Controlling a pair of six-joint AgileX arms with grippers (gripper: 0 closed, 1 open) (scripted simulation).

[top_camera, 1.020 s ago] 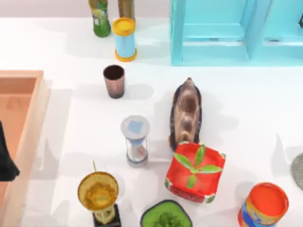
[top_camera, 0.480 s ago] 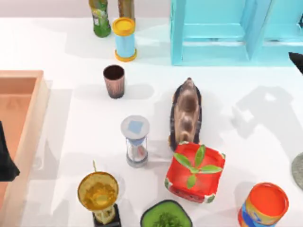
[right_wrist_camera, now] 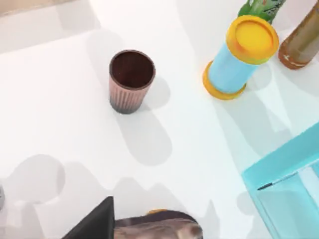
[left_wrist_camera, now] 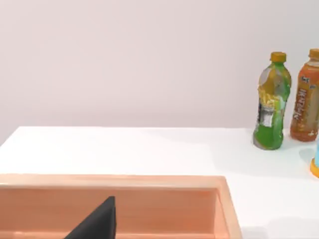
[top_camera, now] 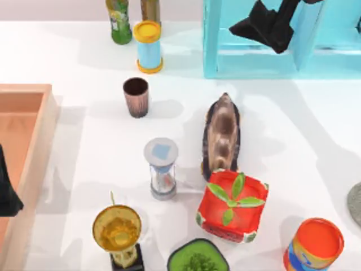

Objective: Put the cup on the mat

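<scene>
The cup [top_camera: 136,97], a small brownish-pink tumbler with a dark inside, stands upright at the back left of the table; it also appears in the right wrist view [right_wrist_camera: 130,80]. At the right edge a sliver of the grey mat [top_camera: 356,203] pokes into view. My right gripper [top_camera: 264,26] hangs high over the cyan shelf, well to the right of the cup and behind it, holding nothing that I can see. My left gripper [top_camera: 7,195] is parked at the left edge over the wooden tray.
Around the cup: a blue tube with yellow lid [top_camera: 148,47] and two bottles [top_camera: 118,20] behind, an hourglass [top_camera: 161,168] in front. A brown shoe [top_camera: 221,134], red plant pot [top_camera: 232,206], orange-topped can [top_camera: 314,245], gold trophy [top_camera: 117,231], green dish [top_camera: 197,257], cyan shelf [top_camera: 214,39], wooden tray [top_camera: 34,147].
My right arm has come in from the right edge and swung left and back, over the cyan shelf. The cup and the left arm have not moved.
</scene>
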